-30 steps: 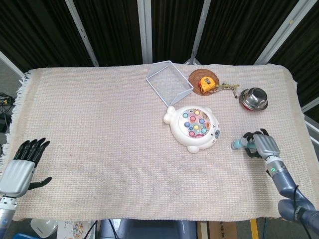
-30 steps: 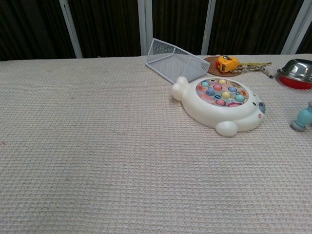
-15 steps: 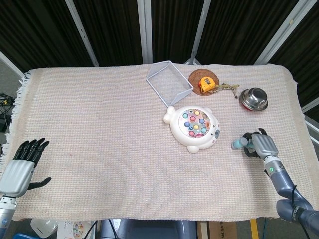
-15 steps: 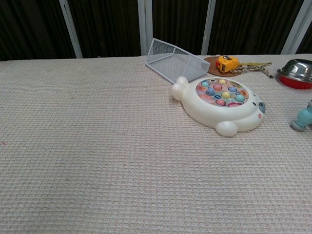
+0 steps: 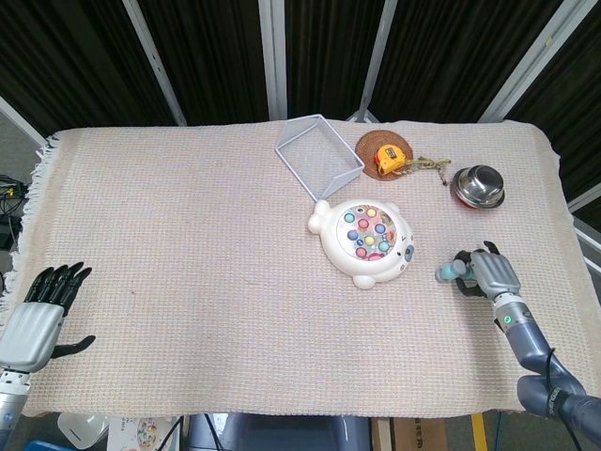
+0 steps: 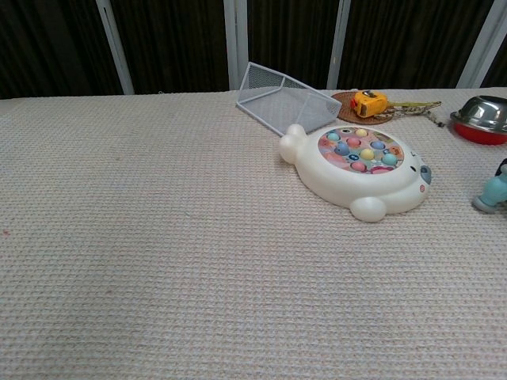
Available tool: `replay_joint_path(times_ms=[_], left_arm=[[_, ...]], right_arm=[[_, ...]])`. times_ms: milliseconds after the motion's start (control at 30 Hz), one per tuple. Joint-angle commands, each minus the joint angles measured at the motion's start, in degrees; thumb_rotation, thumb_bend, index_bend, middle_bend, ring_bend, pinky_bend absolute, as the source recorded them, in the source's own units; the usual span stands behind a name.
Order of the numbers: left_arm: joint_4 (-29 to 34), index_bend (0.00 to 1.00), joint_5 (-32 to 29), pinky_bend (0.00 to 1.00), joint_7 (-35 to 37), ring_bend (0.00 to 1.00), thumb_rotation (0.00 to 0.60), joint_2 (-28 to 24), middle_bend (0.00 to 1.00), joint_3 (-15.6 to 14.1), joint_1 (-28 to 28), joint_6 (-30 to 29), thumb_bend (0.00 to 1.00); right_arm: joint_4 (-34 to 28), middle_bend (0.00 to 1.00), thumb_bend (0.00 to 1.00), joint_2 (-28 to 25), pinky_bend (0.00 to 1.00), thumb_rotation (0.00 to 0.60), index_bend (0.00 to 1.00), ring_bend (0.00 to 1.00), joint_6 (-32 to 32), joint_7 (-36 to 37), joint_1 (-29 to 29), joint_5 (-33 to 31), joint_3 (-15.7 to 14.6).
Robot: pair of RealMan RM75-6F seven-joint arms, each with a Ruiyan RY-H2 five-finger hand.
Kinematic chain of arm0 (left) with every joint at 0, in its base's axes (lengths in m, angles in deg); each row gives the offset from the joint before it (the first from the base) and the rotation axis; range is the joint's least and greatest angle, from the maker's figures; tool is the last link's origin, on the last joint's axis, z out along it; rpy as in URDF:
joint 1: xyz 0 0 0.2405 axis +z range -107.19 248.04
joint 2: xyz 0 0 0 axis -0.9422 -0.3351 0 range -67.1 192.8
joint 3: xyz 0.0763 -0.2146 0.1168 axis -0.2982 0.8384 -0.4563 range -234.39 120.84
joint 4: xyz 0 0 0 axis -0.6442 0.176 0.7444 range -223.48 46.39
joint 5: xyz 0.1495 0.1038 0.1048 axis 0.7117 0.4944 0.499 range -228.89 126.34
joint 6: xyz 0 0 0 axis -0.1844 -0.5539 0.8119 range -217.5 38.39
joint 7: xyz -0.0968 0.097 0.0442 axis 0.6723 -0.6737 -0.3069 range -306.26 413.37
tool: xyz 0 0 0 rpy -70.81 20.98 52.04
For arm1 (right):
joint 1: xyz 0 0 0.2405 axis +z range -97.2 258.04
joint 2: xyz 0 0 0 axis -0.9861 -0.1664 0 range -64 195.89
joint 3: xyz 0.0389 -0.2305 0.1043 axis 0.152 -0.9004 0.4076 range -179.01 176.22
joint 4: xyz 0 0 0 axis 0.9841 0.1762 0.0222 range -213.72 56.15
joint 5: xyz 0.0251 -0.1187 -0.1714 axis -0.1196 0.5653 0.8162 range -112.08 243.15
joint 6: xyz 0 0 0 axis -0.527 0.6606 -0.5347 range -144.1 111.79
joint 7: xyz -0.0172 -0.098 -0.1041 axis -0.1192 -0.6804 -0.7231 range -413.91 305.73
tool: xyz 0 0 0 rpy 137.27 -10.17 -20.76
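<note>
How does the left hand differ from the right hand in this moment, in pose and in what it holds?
The left hand is held open above the table's near left edge, only the thumb apart, holding nothing; the right hand is curled around a small teal object. The left hand has no object near it; the right hand sits close to the white fishing toy and below the steel bowl. Both have dark fingers and grey backs.

The toy is white with pastel buttons in pink, blue and yellow. The small object is teal with a grey base. The tape measure is yellow-orange. The cloth is beige, with a waffle pattern. The bowl is silver, red outside.
</note>
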Motion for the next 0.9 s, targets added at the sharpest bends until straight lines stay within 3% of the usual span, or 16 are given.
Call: replay_joint_path(times_ms=[33, 567, 900], left_arm=[[-0.1, 0.0, 0.0, 0.0, 0.1, 0.0, 0.6, 0.0, 0.0, 0.0, 0.0, 0.1, 0.08], [-0.4, 0.0, -0.4, 0.0, 0.5, 0.0, 0.6, -0.2, 0.0, -0.1, 0.0, 0.3, 0.08], [-0.3, 0.0, -0.5, 0.0, 0.3, 0.0, 0.6, -0.3, 0.0, -0.2, -0.1, 0.6, 0.08]], right_arm=[[-0.2, 0.45, 0.47, -0.1, 0.04, 0.6, 0.46, 0.28, -0.2, -0.1, 0.0, 0.0, 0.0], [-0.1, 0.48, 0.58, 0.3, 0.05, 0.6, 0.52, 0.32, -0.5, -0.1, 0.0, -0.1, 0.0], [0.0, 0.56, 0.68, 0.5, 0.1, 0.6, 0.62, 0.39, -1.7, 1.6, -0.3, 1.1, 0.2]])
